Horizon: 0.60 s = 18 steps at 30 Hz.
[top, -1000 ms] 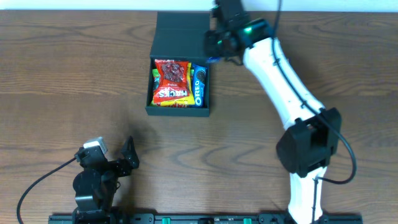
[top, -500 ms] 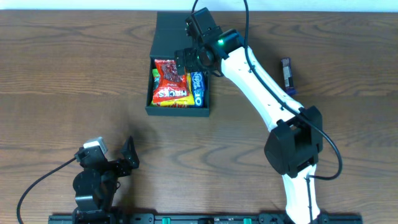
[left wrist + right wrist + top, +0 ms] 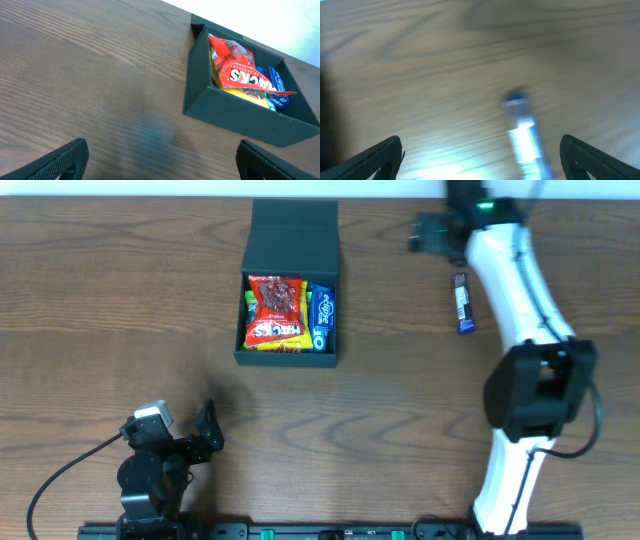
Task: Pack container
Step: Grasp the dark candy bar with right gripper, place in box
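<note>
RIGHT ARM PULLS BACK: The white right arm [image 3: 515,275] has swung off the dark green square cardboard box [image 3: 290,230], where its claw [image 3: 420,234] hung over the far right side half a second ago. It now reaches to the far right of the desk [image 3: 120,300]. The blue biscuit packet [image 3: 321,320] in the box, earlier partly covered, lies in full view. A small dark wrapped bar [image 3: 460,302], hidden a second ago, shows just left of the arm.

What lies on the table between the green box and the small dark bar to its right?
Nothing. In the overhead view, the stretch of table between the container and the dark bar is bare wood.
</note>
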### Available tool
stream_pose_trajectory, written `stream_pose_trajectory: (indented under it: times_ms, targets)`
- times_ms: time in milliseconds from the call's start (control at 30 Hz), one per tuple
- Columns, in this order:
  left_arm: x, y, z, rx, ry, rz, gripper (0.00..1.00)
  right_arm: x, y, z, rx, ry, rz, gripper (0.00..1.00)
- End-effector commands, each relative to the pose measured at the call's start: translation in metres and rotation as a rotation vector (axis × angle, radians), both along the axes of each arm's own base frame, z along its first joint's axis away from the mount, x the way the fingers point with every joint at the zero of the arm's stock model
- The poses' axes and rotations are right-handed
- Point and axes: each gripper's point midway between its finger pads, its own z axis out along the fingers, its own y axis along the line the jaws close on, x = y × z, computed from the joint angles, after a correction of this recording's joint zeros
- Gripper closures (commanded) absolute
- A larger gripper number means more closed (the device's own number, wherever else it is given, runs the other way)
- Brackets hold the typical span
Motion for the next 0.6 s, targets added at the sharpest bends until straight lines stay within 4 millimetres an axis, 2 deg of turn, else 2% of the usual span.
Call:
stream_pose_trajectory:
  times_ms: [0,167,333,567]
  targets:
    - [-0.001,0.001,-0.008,-0.004,0.018,0.008,0.05,-0.001,-0.034,-0.01,-0.033,0.036,0.045,0.01]
    - [-0.001,0.001,-0.008,-0.004,0.018,0.008,0.05,-0.002,-0.048,-0.037,0.016,0.09,0.151,0.04]
    - [-0.001,0.001,-0.008,-0.004,0.018,0.008,0.05,-0.005,-0.037,-0.085,0.062,0.182,0.233,0.09]
    - [-0.001,0.001,-0.008,-0.004,0.018,0.008,0.05,-0.009,-0.033,-0.117,0.074,0.24,0.259,0.16]
